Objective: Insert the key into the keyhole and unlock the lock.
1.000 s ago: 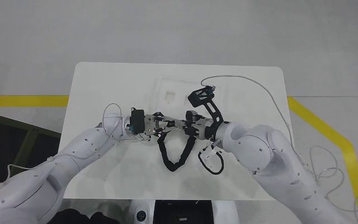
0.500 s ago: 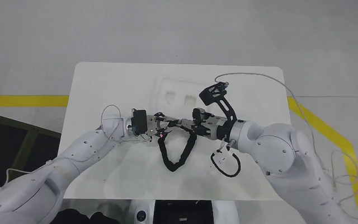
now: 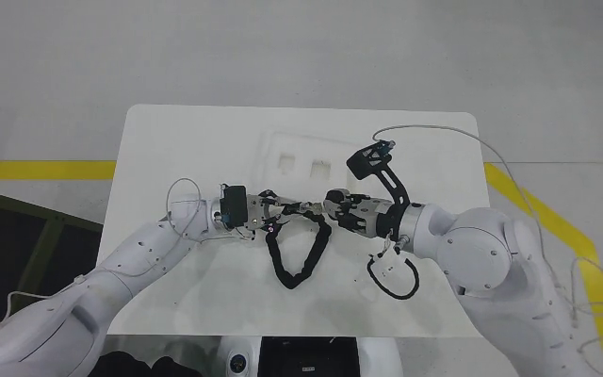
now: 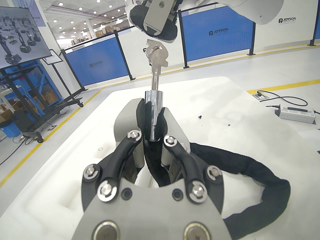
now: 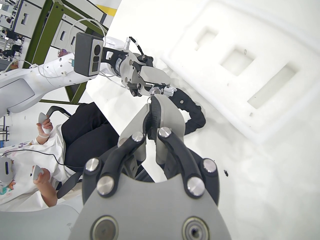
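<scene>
My left gripper (image 4: pixel 152 106) (image 3: pixel 273 209) is shut on the chrome lock cylinder (image 4: pixel 154 98) of a black cable lock (image 3: pixel 292 264) (image 4: pixel 250 171), which loops over the table toward the near edge. A silver key (image 4: pixel 159 57) (image 3: pixel 300 207) stands with its blade in the cylinder's end and a small ring on its head. My right gripper (image 5: pixel 152 98) (image 3: pixel 330 205) faces it with its fingers pressed together. Its tips sit just off the key's head, and nothing shows between the pads.
A white foam tray (image 3: pixel 273 141) (image 5: pixel 262 26) with rectangular recesses lies on the white table (image 3: pixel 188 141) just behind the grippers. The cable lock's loop (image 5: pixel 192 111) lies between the two arms.
The right arm has drawn back to the right, away from the left gripper. The key stays in the cylinder. The left gripper has kept its hold and barely moved.
</scene>
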### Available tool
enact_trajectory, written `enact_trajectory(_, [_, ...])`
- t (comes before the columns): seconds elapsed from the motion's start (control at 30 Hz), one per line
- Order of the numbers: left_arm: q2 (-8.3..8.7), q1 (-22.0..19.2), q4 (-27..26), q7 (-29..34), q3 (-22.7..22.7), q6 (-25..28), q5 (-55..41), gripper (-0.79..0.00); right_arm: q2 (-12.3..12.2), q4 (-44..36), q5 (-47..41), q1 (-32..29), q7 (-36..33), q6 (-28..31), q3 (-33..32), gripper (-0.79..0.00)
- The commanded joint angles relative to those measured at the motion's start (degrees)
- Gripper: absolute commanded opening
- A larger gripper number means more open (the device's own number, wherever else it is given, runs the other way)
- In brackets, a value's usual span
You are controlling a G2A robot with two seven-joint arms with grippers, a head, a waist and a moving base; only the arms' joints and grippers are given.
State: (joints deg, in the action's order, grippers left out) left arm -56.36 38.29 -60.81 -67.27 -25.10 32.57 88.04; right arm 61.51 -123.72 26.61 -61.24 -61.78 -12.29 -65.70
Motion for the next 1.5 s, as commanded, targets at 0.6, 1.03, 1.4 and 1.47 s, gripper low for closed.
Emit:
enact_trajectory(0.6, [-0.32,2.2,-1.1,0.5,-4.0,1.7,2.8,-0.785,0.3,1.9,0.7,1.3,0.9,-0.8,2.8,-0.785])
enact_trajectory(1.03, [-0.7,3.1,-1.5,0.5,-5.9,2.6,4.5,-0.785,0.7,3.3,1.3,2.3,1.9,-1.2,5.0,-0.785])
enact_trajectory(1.4, [-1.01,3.7,-1.5,0.6,-7.5,3.4,5.5,-0.785,0.6,1.6,-0.8,1.9,1.8,-1.0,2.9,0.0])
enact_trajectory(1.47, [-1.05,3.8,-1.4,1.0,-7.7,4.0,5.6,-0.785,0.4,1.2,-1.9,1.6,1.7,-0.2,1.9,0.0])
